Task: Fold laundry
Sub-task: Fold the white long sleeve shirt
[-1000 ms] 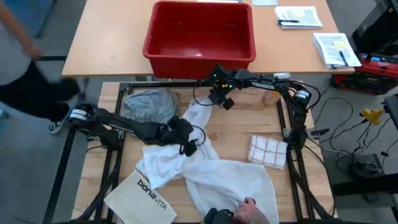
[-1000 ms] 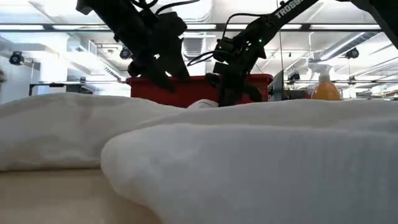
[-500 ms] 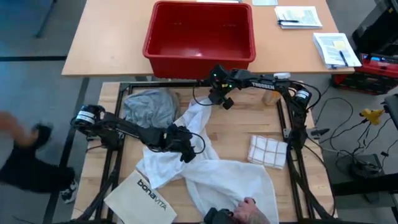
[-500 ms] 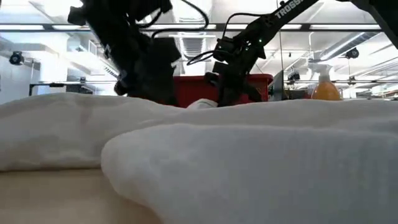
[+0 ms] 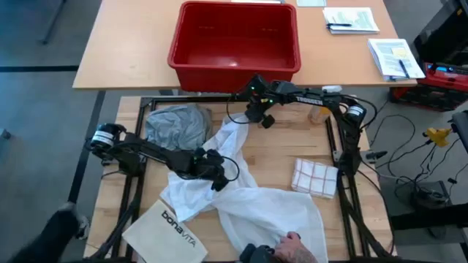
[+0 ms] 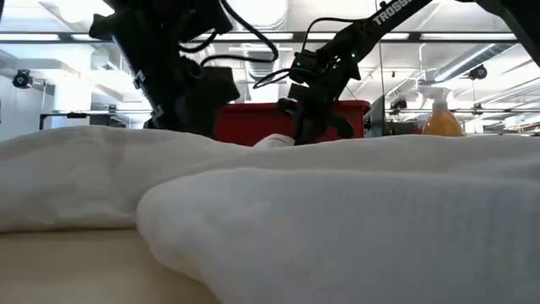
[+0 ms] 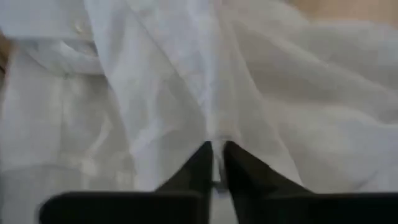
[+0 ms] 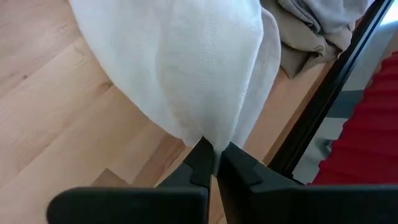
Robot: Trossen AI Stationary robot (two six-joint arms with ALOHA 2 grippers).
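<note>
The large white shirt (image 5: 252, 197) lies crumpled across the table's middle, from the far rail to the near right. My left gripper (image 5: 218, 180) is down on the shirt's middle and shut on it. At the far rail my right gripper (image 5: 256, 120) is shut on the shirt's far end. A grey T-shirt (image 5: 174, 124) lies bunched at the far left, beside the shirt's far end. In the low view the shirt (image 6: 337, 219) fills the foreground and hides both grippers' fingertips. My left gripper pinches a raised fold of the white shirt (image 7: 216, 132) between its two fingers (image 7: 239, 163), coming from above. The cloth around the fold lies slack on the table. My right gripper pinches a gathered edge of the shirt's far end (image 8: 210, 134) between its two fingers (image 8: 239, 163). The cloth runs from them in soft folds down to the wood.
A red bin (image 5: 234, 36) stands beyond the far rail. A white "bonavita" bag (image 5: 164, 228) lies at the near left, and a checked cloth (image 5: 314, 177) at the right. Black frame rails (image 5: 338, 146) edge the table. A person (image 5: 289, 250) shows at the near edge.
My left gripper has gone down onto the white shirt's middle and a little toward the table's left edge. My right gripper has kept still with the shirt's far end. A person has walked past beyond the table's left side.
</note>
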